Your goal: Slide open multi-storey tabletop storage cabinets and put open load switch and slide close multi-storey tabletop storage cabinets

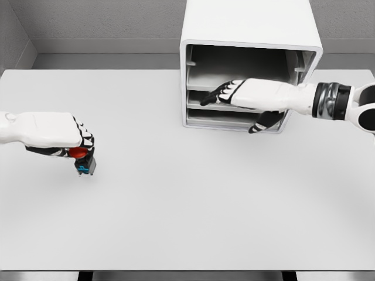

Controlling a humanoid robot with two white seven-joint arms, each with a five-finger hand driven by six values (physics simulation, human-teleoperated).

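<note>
left hand (pixel 64 137) grips load switch (pixel 83 161); right hand (pixel 249 96) at cabinet (pixel 249 35).

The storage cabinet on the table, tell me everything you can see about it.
The storage cabinet is a white box with rounded corners that looks like smooth plastic or painted metal. It stands upright at the back of the table, right of centre, front open toward the camera. Inside are grey walls with side rails and stacked shallow grey trays low down; the upper space looks empty. The right hand reaches across its front at tray level, fingers extended; contact is unclear.
</note>
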